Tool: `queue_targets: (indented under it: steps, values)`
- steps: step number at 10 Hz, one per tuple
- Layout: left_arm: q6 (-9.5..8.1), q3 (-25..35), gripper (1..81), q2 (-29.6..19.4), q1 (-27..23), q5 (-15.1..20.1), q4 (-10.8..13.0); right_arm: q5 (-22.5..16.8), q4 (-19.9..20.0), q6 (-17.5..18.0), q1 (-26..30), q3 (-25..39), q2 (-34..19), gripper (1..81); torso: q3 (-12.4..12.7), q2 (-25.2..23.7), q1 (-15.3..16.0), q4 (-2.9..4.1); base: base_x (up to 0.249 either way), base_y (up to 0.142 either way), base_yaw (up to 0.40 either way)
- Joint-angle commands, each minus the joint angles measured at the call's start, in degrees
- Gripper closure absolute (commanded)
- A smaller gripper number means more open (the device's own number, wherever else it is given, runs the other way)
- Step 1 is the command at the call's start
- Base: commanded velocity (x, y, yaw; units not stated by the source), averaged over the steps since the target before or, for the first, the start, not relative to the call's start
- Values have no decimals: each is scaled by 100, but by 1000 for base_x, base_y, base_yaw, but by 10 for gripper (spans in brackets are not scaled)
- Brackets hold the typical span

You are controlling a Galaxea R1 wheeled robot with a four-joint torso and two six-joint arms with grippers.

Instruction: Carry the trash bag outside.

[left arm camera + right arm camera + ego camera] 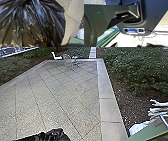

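Black plastic forms the trash bag (37,25), suspended outdoors above the paving (62,97) by the left gripper (57,133), its fingers apparently closed on gathered folds so that the load hangs freely; the right-side grip state cannot be determined.

The robot's dark grey housing (154,16) is tapering toward a rounded end, with a round-cornered recess (132,21) sinking into its face. Near that end, a pale, silvery socket panel (131,33) is showing dark ports, and thin cables (156,34) are looping beside it. A broad olive-grey panel (92,21) is bearing a small green spot (98,12).
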Motion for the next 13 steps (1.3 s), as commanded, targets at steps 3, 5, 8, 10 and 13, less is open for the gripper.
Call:
queue_targets:
  steps: [3, 5, 8, 10, 13]
  values:
    - [-12, -66, 811, -282, -711, 535, -204, -386, -12, -25, -32, 129, 3, 10, 0, 0, 2, 0, 0, 0, 0]
    - [-4, -40, 10, -291, -711, 623, -195, -386, -12, -25, -14, 147, 12, 10, 0, 0, 2, 0, 0, 0, 0]
    - [49, 65, 10, -274, -614, 641, -195, -386, -21, -25, -14, 155, 12, 10, 0, 2, 2, 0, 0, 0, 0]
    - [110, 355, 10, -282, -289, 641, -116, -386, -12, -25, -14, 155, 30, 10, 393, 2, 2, 0, 0, 0, 0]
    - [383, 470, 10, -168, 483, 623, -90, -386, -21, -25, -14, 155, 39, 10, 813, 4, 7, 0, 0, 0, 0]
